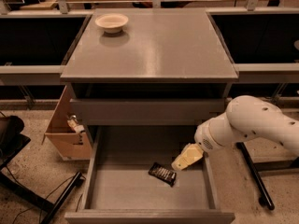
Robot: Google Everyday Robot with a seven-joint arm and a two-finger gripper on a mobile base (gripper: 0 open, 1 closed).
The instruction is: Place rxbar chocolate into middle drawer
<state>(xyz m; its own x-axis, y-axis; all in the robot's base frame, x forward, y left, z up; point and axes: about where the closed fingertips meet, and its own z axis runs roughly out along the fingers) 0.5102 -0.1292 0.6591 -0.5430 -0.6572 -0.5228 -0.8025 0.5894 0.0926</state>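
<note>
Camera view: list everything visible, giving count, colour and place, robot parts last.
rxbar chocolate: one, dark wrapper, lying flat on the floor of the open drawer, right of centre.
middle drawer: one, grey, pulled open at the bottom of the cabinet.
closed drawer front: one, grey, directly above the open drawer.
cabinet top: one, grey, flat, bearing the bowl.
bowl: one, cream, back left corner of the cabinet top.
cardboard box: one, brown, on the floor left of the cabinet.
arm: one, white, reaching in from the right.
gripper: one, cream, low inside the drawer, just right of the bar.
</note>
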